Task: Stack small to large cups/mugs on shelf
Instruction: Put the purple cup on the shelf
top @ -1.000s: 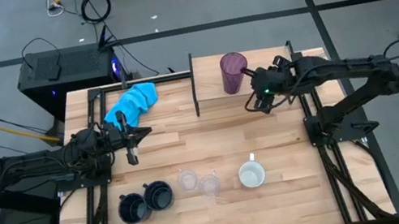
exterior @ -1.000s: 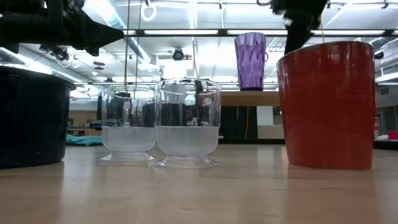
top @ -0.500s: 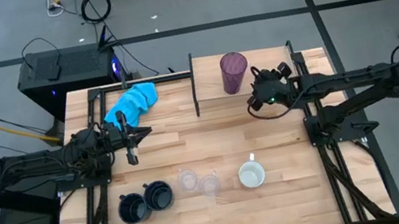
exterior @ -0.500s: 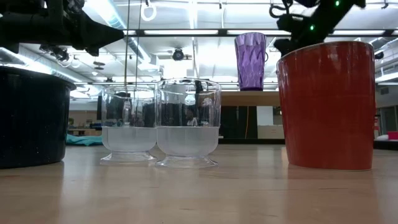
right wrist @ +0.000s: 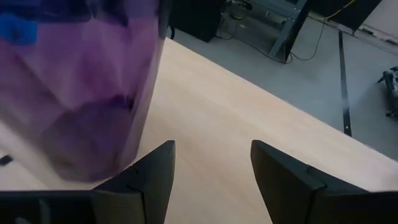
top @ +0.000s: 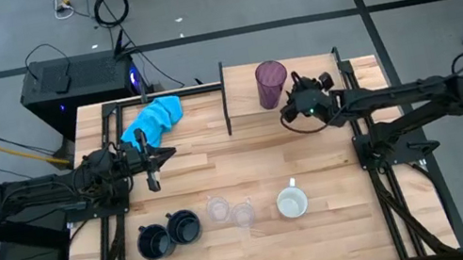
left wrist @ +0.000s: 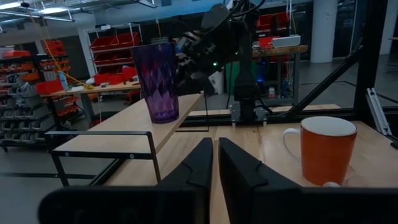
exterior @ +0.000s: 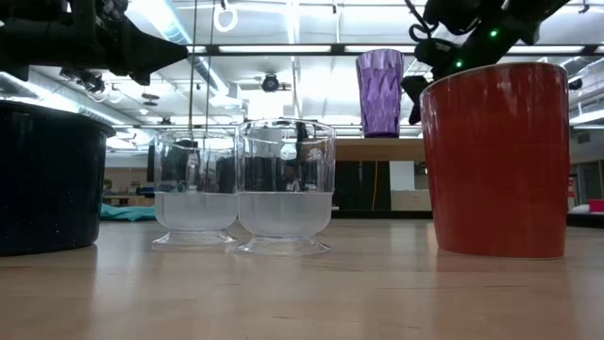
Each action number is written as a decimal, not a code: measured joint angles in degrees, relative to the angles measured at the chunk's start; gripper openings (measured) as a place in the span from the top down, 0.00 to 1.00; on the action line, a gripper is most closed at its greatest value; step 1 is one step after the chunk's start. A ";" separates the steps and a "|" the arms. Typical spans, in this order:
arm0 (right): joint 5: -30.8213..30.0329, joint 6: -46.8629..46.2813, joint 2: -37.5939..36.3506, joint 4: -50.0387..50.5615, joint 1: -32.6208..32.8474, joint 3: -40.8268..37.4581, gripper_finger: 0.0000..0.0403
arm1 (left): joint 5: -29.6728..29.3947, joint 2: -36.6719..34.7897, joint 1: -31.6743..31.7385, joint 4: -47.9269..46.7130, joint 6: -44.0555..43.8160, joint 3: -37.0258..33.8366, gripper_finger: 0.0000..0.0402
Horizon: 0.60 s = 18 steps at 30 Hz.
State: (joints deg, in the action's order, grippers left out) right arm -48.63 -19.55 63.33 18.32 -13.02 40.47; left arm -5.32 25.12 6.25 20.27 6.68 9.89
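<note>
The purple tumbler (top: 271, 83) stands upright on its base on the light-wood shelf (top: 243, 85), at the table's far side. My right gripper (top: 288, 116) hovers open just to the tumbler's right and near side. In the right wrist view the tumbler (right wrist: 81, 93) stands beside one finger, not between the two. Along the near edge stand two navy mugs (top: 169, 234), two clear glasses (top: 230, 212) and the orange mug (top: 292, 202). My left gripper (top: 150, 163) waits shut at the table's left, level and pointing right.
A blue cloth (top: 153, 117) lies at the far left of the table. A thin dark open metal frame holds up the shelf's left end. Bare tabletop lies between the shelf and the row of cups.
My right gripper has come down and tipped forward, turning at the wrist, and has edged toward the purple tumbler. Its fingers have stayed open. The tumbler and the other cups have not moved.
</note>
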 joint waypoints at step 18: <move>4.25 5.60 7.31 -13.25 -2.75 0.02 0.46 | 0.00 0.00 0.01 0.00 0.01 0.00 0.91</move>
State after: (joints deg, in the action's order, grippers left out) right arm -44.37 -13.96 70.64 5.07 -15.77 40.49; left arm -5.32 25.12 6.26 20.27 6.69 9.89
